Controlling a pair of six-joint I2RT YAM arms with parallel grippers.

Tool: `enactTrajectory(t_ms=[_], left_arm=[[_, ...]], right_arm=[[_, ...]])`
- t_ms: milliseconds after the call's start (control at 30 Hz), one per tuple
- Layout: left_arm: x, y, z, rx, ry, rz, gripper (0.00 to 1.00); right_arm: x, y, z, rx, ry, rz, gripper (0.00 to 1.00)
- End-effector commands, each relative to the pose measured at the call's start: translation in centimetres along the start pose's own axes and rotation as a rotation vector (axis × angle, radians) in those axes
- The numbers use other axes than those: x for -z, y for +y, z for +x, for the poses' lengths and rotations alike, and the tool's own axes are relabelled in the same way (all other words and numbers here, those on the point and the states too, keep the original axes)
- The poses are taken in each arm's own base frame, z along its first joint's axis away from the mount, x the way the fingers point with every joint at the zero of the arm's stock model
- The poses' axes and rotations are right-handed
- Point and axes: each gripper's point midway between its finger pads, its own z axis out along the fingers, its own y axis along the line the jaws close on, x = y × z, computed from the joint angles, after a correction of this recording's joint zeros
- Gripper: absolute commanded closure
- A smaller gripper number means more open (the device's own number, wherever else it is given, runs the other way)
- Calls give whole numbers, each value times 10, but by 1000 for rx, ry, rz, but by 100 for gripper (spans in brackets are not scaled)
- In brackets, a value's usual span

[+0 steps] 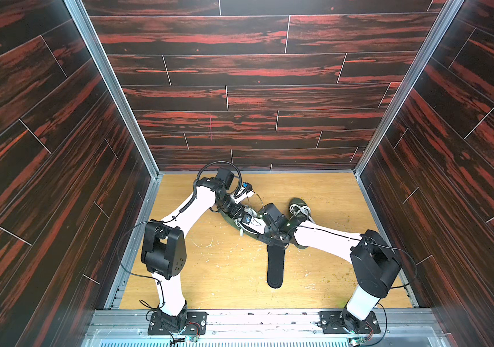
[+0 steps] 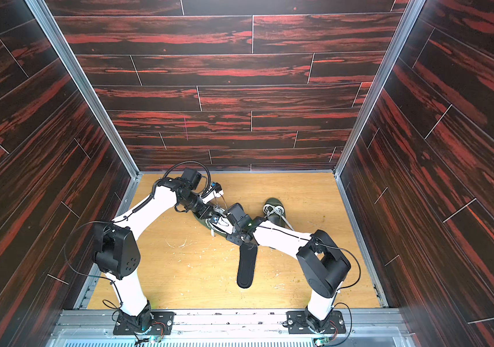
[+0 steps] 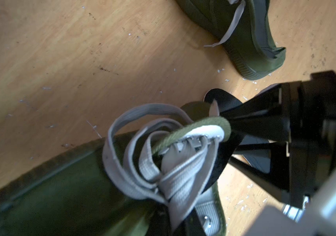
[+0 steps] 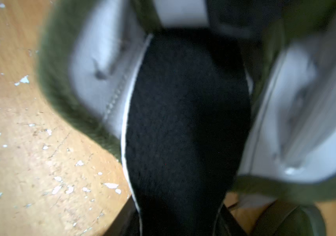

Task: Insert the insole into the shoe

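A green shoe [image 1: 230, 221] [image 3: 71, 183] with grey laces [image 3: 163, 163] lies on the wooden floor, mid-table. My left gripper [image 1: 245, 218] [image 3: 175, 220] is shut on its bunched laces at the tongue. The black insole [image 1: 275, 267] [image 2: 246, 267] [image 4: 183, 122] is held off the floor in my right gripper [image 1: 266, 236] [image 4: 176, 222], which is shut on it. Its front end goes into the shoe's grey-lined opening [image 4: 101, 71]. In the left wrist view, the right gripper [image 3: 234, 139] stands at the shoe's collar, with the insole [image 3: 217, 161] dark inside.
A second green shoe [image 1: 298, 207] [image 2: 272, 205] [image 3: 244, 36] lies just right of the grippers, partly under the right forearm. Dark panelled walls enclose the floor [image 1: 224, 270] on three sides. White flecks and scratches mark the wood.
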Motion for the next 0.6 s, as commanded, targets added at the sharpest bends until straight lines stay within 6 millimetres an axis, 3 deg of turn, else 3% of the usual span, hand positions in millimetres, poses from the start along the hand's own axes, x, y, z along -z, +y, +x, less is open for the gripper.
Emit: enactTrajectory(t_ms=[0, 200, 400, 467, 567], left_arm=[[-4, -18, 2, 1, -7, 104, 86], [-11, -11, 5, 55, -12, 97, 88], [1, 10, -4, 190, -126, 67, 90], [4, 8, -4, 198, -137, 64, 90], [2, 5, -6, 247, -171, 95, 90]], right_arm=[[6, -11, -42, 85, -148, 67, 51], [0, -6, -61, 24, -200, 6, 50], [-16, -1, -45, -133, -83, -52, 50], [-15, 1, -41, -191, -72, -74, 50], [-10, 8, -53, -258, -139, -134, 50]])
